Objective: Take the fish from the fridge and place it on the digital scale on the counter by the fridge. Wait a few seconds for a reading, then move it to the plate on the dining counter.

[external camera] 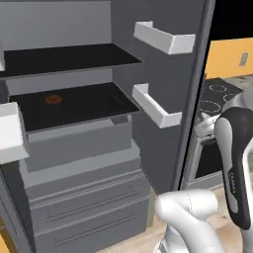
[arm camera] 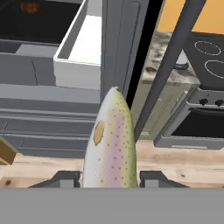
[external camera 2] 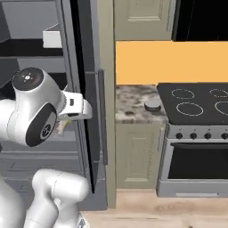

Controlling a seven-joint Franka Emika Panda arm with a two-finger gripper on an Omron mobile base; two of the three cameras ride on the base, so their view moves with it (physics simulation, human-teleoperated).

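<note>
The fish (arm camera: 111, 144), pale and speckled with a pinkish stripe, stands upright between my gripper's (arm camera: 110, 178) two dark fingertips (arm camera: 65, 177), which are shut on it. The hand hangs just outside the open fridge (external camera: 74, 104), in front of the edge of its dark door (external camera 2: 87, 111). To the right of the fridge, the digital scale (external camera 2: 152, 105) sits as a small grey disc on the short granite counter (external camera 2: 133, 104). A pale sliver of the fish (external camera 2: 61, 127) peeks out behind my arm in the right base view. The plate and the dining counter are out of view.
White door bins (external camera: 158, 106) jut from the fridge door. A small reddish-brown item (external camera: 53, 99) lies on a dark shelf above grey drawers (external camera: 89, 207). The door's dark bar handle (arm camera: 168, 70) crosses the hand view. A black stove (external camera 2: 196, 104) with an oven stands right of the counter.
</note>
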